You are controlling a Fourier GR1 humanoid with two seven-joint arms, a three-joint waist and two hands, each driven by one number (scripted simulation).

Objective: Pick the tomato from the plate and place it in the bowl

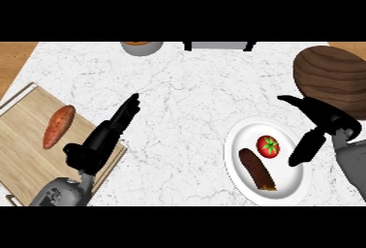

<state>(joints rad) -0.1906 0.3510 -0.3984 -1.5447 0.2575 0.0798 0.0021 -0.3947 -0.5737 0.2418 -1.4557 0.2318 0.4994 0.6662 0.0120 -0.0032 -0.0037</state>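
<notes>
I see the tomato [268, 146] lying on the plate [238, 143], just beside the upper end of an eggplant [257, 169]. The right hand [330, 117] is at the plate's right rim and released. Its fingers point down over the rim, the thumb is spread wide, and nothing is grasped. Hand and tomato are apart. The bowl [332, 72] stands just beyond the plate, at upper right. The left hand [100, 140] is released, fingers straight, over the right edge of the board [28, 140].
</notes>
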